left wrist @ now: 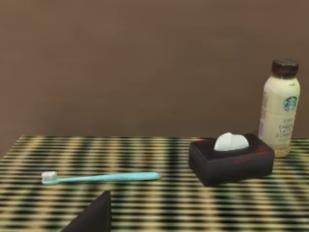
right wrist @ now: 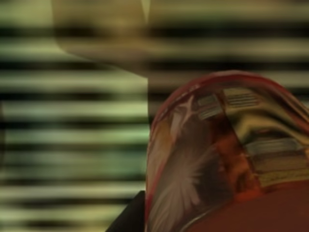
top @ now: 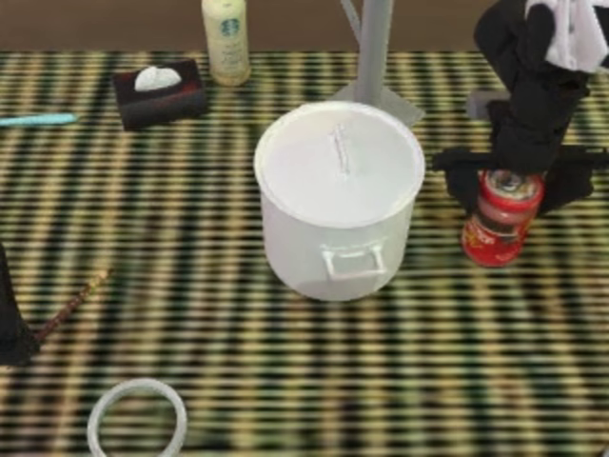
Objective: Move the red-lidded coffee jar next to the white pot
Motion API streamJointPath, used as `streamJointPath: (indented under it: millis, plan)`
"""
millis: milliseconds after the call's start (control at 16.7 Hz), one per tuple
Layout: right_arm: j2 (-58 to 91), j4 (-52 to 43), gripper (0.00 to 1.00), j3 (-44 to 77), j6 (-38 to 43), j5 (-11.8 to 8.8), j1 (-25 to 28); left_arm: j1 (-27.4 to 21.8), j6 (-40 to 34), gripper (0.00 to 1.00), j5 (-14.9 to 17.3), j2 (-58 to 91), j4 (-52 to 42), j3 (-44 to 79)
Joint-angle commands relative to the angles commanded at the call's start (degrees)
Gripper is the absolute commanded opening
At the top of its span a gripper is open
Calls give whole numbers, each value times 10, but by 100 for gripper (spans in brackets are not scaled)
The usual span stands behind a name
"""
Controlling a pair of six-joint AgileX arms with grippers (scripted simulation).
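The red-lidded coffee jar is to the right of the white pot, a short gap apart from it. My right gripper comes down over the jar's lid and is shut on the jar. In the right wrist view the jar's red label fills the near field, with one dark finger against its side. The pot stands mid-table, lid on, its side handle toward the front. My left gripper is parked at the table's left edge, open and holding nothing; one of its fingertips shows in the left wrist view.
At the back left are a cream bottle, a dark tissue box and a teal toothbrush. A grey stand rises behind the pot. A white ring and a brown stick lie front left.
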Motion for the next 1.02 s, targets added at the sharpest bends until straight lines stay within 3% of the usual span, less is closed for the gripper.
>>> streamJointPath:
  millis: [120, 900, 1020]
  plan:
    - [0, 0, 0, 0, 0, 0, 0, 0, 0, 100, 0, 0, 0, 0]
    - [0, 0, 98, 0, 0, 0, 0, 0, 0, 100, 0, 0, 0, 0]
    - [0, 0, 100, 0, 0, 0, 0, 0, 0, 100, 0, 0, 0, 0]
